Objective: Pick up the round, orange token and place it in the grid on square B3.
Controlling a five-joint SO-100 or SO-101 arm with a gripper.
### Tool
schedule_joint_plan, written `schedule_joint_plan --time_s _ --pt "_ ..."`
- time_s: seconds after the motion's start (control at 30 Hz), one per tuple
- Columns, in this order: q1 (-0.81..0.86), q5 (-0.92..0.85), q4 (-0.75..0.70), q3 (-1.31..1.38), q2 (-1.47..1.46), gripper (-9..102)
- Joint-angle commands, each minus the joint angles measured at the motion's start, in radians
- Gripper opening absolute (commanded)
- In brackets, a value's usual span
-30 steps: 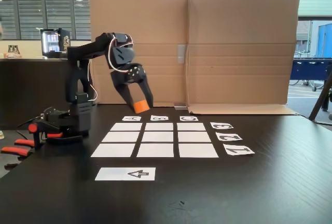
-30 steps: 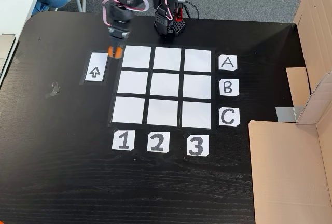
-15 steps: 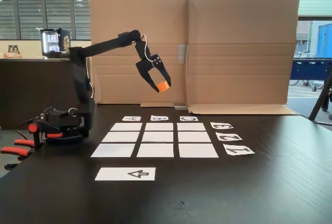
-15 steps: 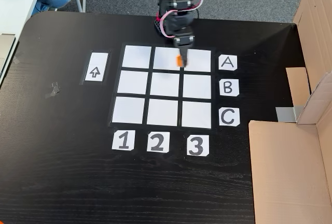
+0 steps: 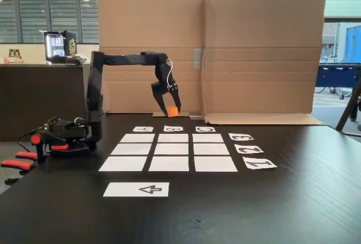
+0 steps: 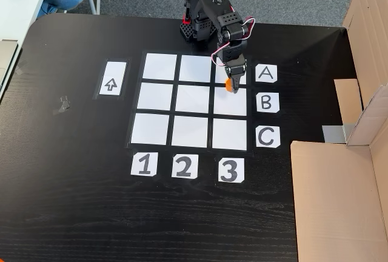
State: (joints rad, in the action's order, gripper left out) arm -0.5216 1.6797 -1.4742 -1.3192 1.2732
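My gripper (image 5: 171, 110) (image 6: 231, 85) is shut on the orange token (image 5: 171, 110) (image 6: 230, 84) and holds it in the air above the grid (image 5: 168, 151) (image 6: 157, 96). In a fixed view from above, the token hangs over the seam between the top right and middle right squares of the column marked 3. Square B3 (image 6: 230, 100) (image 5: 207, 138) lies bare just below the token in that view. In a fixed view from the side, the arm stretches level from its base (image 5: 67, 134) and the gripper points down, well above the table (image 5: 293, 199).
A white card with a black arrow (image 5: 136, 189) (image 6: 112, 78) lies beside the grid. Letter cards (image 6: 267, 102) and number cards (image 6: 183, 166) border it. A cardboard wall (image 5: 225, 52) (image 6: 339, 195) stands at the table's far side. Orange-handled clamps (image 5: 20, 159) sit near the base.
The arm has swung from the arrow-card side across the grid to the column marked 3, carrying the token. It rose first and has now come lower, the gripper pointing down.
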Motion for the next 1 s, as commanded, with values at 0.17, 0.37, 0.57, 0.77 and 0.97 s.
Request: schedule_joint_plan --time_s 0.17,0.37,0.57,0.77,0.97 --pt "0.005 0.067 0.023 -0.008 -0.055 -1" --pt "0.018 0.089 0.029 -0.015 -0.095 -1" --pt "0.037 0.089 0.054 -0.005 -0.138 -1" --pt "0.040 0.089 0.081 -0.005 -0.190 -1" --pt "0.041 0.089 0.095 -0.002 -0.201 0"
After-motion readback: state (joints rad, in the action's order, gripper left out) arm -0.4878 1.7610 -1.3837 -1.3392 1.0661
